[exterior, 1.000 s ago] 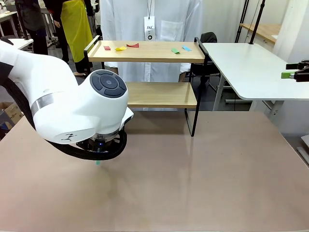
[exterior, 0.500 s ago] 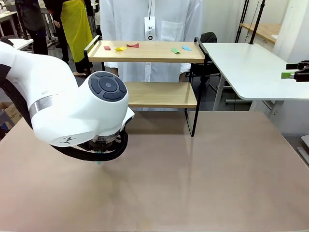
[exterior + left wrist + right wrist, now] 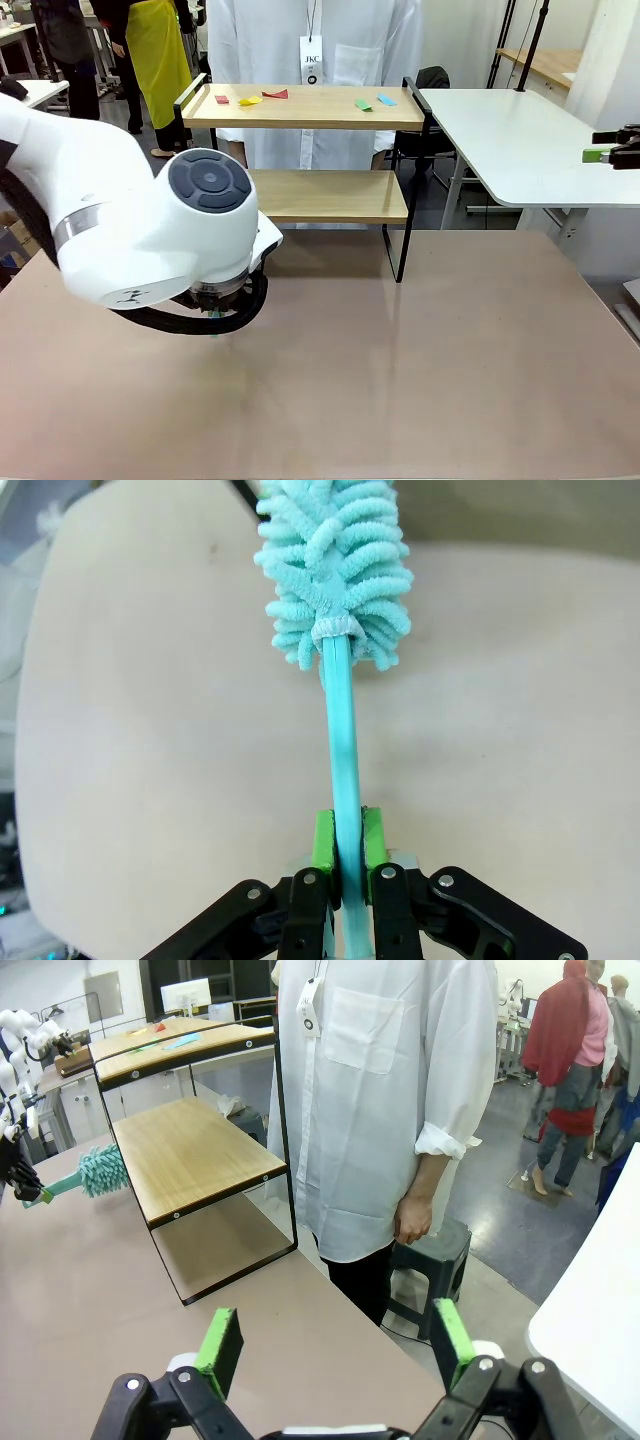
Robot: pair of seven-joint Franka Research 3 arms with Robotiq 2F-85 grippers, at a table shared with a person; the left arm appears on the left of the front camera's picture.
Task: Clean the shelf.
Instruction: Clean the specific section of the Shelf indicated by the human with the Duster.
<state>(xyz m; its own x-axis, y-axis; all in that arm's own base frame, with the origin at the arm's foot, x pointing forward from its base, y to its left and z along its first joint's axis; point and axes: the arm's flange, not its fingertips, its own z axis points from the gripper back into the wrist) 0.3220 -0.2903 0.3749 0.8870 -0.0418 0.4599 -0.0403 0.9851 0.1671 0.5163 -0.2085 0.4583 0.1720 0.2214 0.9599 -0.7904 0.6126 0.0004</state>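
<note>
Before shelf (image 3: pixel 330 195): open tabletop (image 3: pixel 450 350); left end effector (image 3: pixel 347 836) clamps duster (image 3: pixel 335 570).

Bright even light, sharp, wide-angle edge warp

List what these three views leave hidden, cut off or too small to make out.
1. Left wrist view: the duster, clamped in the left gripper, has its tip cut off by the top edge.
2. Front view: the left arm hides that gripper and nearly all the duster.
3. Front view: the coloured scraps on the shelf are too small to identify.
4. Front view: the right gripper is cut by the right edge.
</note>
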